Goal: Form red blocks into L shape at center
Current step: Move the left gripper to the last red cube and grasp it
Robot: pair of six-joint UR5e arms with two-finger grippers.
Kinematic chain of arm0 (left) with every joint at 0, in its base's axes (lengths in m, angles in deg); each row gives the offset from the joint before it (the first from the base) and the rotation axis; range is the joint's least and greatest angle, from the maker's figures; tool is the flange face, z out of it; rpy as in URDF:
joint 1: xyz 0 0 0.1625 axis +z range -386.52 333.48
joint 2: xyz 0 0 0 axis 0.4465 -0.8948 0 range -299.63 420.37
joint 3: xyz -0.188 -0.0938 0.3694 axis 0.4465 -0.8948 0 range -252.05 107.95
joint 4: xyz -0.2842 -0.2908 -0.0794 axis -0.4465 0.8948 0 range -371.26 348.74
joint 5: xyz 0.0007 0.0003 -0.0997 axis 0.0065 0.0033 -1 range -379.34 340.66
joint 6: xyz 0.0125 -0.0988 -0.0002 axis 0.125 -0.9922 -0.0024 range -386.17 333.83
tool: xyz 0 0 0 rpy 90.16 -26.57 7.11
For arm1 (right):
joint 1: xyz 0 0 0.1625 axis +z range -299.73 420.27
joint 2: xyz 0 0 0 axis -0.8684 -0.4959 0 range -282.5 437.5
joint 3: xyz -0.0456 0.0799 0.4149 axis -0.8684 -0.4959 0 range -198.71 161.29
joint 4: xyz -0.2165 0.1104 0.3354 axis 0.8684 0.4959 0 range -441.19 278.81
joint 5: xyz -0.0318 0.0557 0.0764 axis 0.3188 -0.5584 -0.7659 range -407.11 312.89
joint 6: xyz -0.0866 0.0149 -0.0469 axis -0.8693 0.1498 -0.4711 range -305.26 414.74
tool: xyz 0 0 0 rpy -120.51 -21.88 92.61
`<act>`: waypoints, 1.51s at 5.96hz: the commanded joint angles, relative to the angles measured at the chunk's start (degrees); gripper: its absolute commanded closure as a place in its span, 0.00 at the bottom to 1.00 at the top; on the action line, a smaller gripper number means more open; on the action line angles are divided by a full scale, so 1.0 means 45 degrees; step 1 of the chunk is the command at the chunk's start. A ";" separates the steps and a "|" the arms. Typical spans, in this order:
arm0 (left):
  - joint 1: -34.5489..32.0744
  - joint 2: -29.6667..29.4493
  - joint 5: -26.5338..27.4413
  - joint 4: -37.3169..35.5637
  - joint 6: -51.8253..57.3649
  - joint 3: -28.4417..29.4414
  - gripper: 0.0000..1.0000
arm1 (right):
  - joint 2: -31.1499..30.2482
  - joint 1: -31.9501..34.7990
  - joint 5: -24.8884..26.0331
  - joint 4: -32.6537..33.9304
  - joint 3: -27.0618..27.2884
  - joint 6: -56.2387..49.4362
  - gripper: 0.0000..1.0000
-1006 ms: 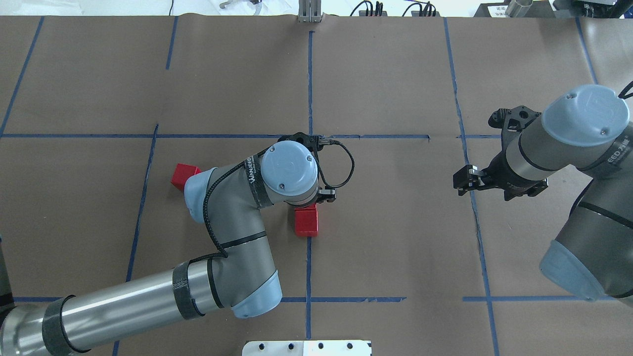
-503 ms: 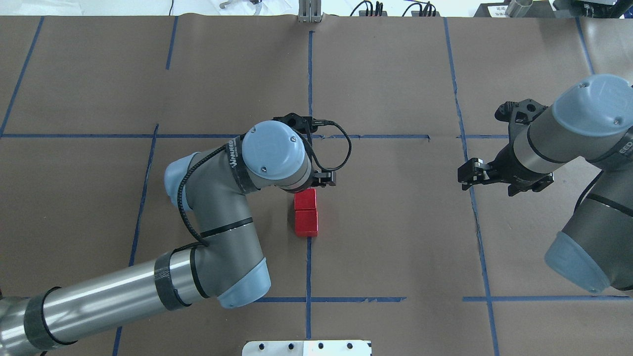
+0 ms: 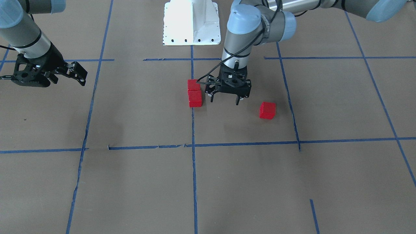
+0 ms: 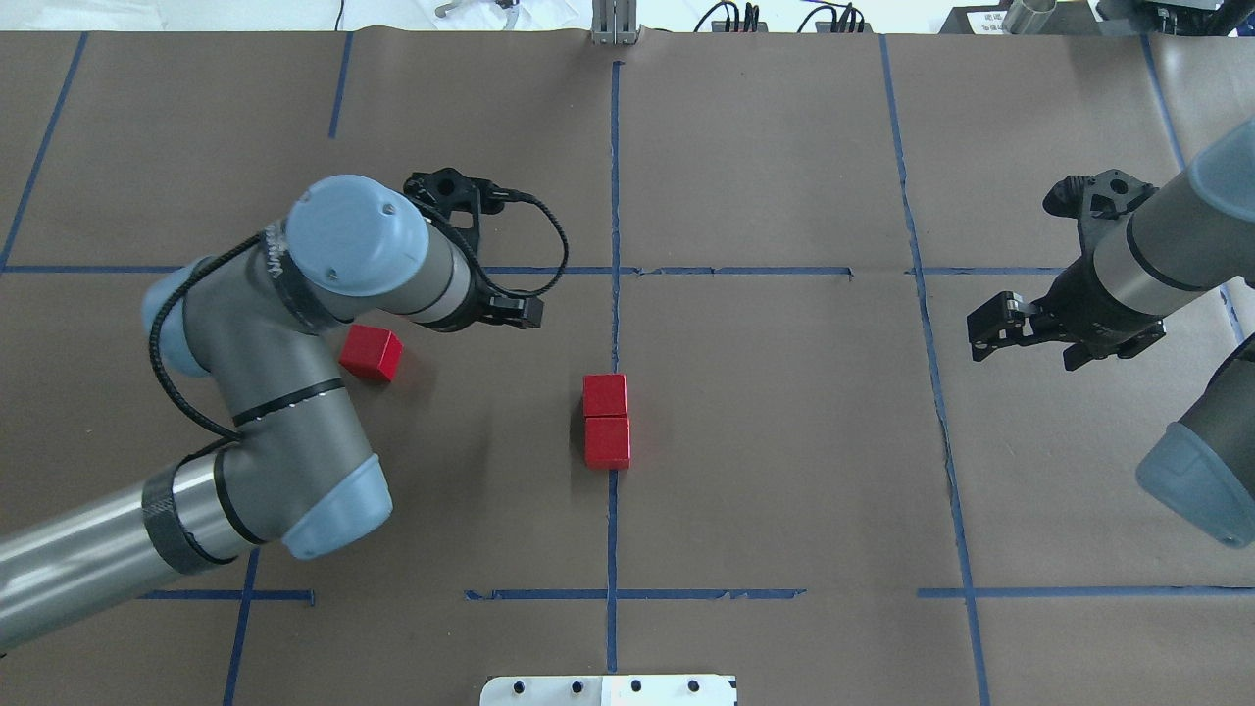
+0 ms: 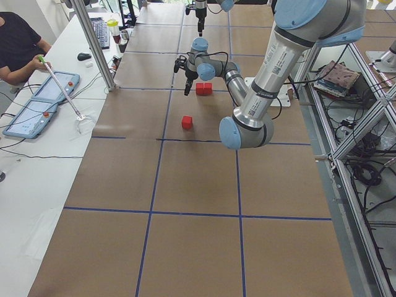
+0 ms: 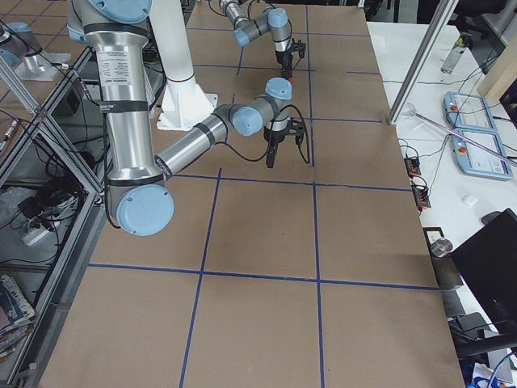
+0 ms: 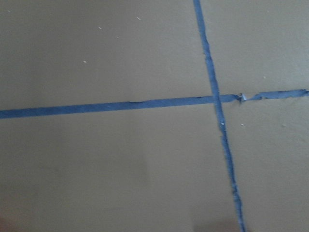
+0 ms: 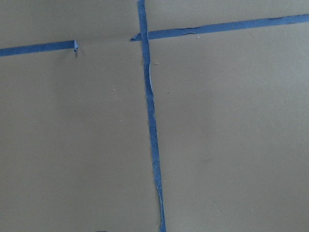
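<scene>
Blue-taped brown paper, two red blocks at center, white bench beside

Overhead, front, sides share center, wrist views close

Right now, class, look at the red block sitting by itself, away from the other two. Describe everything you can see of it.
The lone red block is a small bright-red cube with plain, smooth faces. It sits flat on the brown paper, turned slightly askew to the blue tape lines, on the robot's left of the joined pair. Nothing but the paper touches it; the open left gripper hangs nearby, apart from it.
</scene>
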 commanded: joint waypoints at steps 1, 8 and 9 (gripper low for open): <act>-0.1425 0.1728 -0.1888 0.1062 0.2220 0.0150 0.05 | -0.0351 0.0120 -0.0034 0.0000 0.0000 -0.0172 0.00; -0.1275 0.2088 -0.3440 0.1384 0.1757 0.1363 0.06 | -0.0431 0.0100 -0.0014 0.0000 -0.0039 -0.0094 0.00; -0.1274 0.2010 -0.3440 0.1423 0.1758 0.1499 0.08 | -0.0431 0.0101 -0.0014 0.0000 -0.0001 -0.0094 0.00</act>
